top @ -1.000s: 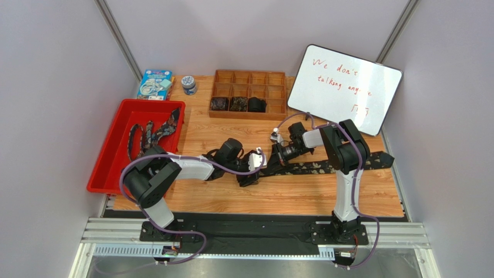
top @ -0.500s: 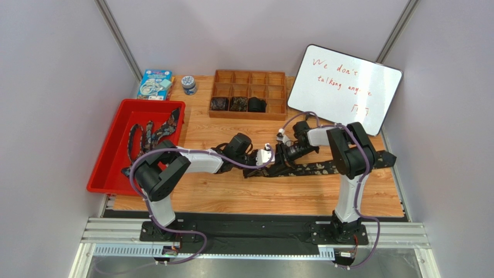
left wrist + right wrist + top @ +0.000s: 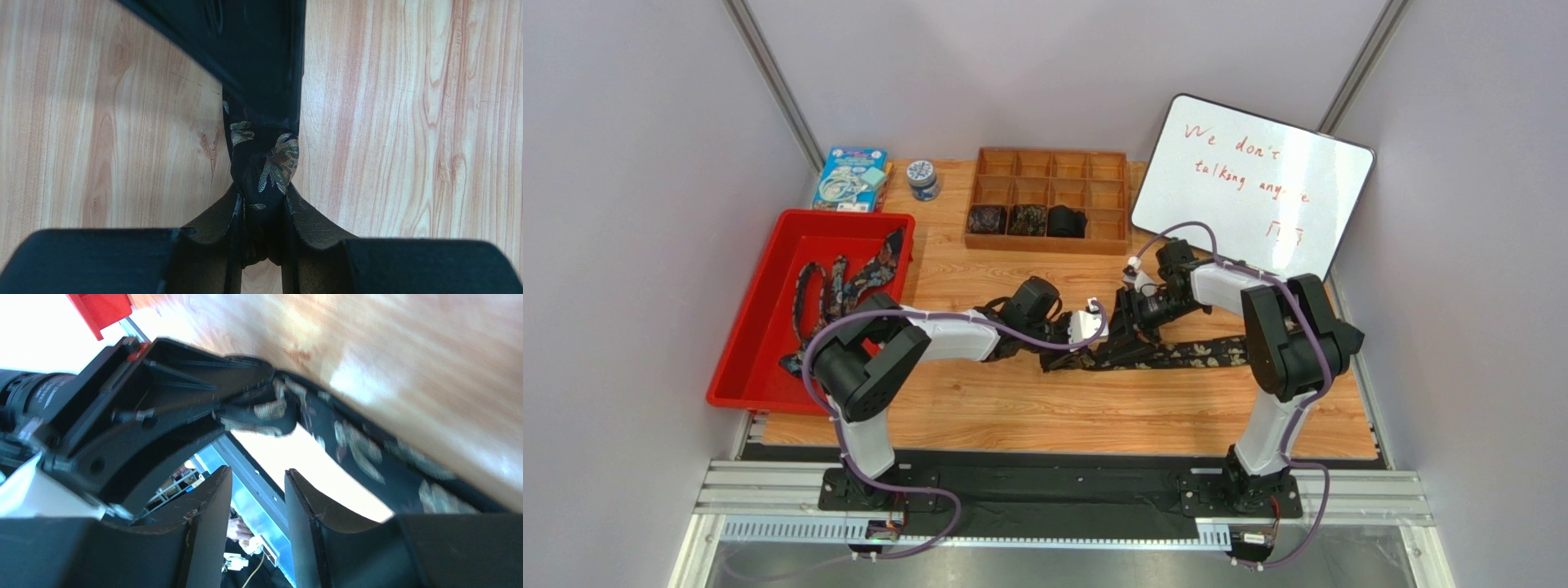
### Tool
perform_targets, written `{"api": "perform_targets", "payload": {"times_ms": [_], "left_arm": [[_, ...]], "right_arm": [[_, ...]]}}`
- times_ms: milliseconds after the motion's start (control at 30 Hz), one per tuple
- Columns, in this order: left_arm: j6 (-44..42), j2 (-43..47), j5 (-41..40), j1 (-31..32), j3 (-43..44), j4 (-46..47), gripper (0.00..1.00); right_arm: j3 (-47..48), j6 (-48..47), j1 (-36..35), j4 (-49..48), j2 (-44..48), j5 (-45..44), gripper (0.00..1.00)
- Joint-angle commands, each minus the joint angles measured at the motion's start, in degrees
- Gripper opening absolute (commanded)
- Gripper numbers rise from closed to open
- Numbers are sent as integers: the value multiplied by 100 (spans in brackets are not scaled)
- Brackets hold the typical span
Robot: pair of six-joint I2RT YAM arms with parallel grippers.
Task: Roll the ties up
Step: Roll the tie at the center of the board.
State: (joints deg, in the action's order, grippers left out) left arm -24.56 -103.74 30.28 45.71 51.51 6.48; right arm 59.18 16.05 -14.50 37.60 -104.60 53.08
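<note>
Left wrist view has the tie (image 3: 270,165) pinched at one end by the left pincer (image 3: 261,211), clamped on the bunched fabric just above the surface (image 3: 399,122), while the rest lies flat across the wood. The roll looks barely begun: the right pincer (image 3: 258,496), fingers apart and empty, hangs close beside the held end, and the next move calls for turning that end over onto itself for a first tight wrap. Farther out, three coils (image 3: 1026,221) sit in a wooden box (image 3: 1112,196), spare ties (image 3: 844,284) lie in a red tray (image 3: 732,368), and a whiteboard (image 3: 1253,184) leans by plain grey walls.
</note>
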Motion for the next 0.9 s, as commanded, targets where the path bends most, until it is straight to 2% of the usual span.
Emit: {"api": "perform_targets", "payload": {"times_ms": [0,333,433,467,533,567,667,733,867], "left_arm": [[12,-251,-189,8,26,-384,17],[-5,-287,-181,43,53,-437,18],[-5,-295,-163,52,61,-455,18],[-5,-296,-154,52,53,-455,18],[12,-287,-163,52,70,-490,20],[38,-278,-163,43,79,-507,20],[126,-234,-181,43,79,-543,26],[179,-146,-137,-1,53,-499,34],[241,-32,39,-36,61,-499,38]], "right_arm": [[-3,565,-158,-771,-245,-52,45],[76,943,-562,-1387,-570,-272,43],[120,909,-580,-1379,-684,-377,33],[164,847,-571,-1326,-711,-386,23],[173,768,-571,-1230,-764,-421,11],[182,733,-563,-1194,-781,-439,0],[155,610,-519,-1071,-799,-448,0],[138,522,-431,-1027,-834,-456,0],[164,416,-246,-948,-1018,-439,0]]}}
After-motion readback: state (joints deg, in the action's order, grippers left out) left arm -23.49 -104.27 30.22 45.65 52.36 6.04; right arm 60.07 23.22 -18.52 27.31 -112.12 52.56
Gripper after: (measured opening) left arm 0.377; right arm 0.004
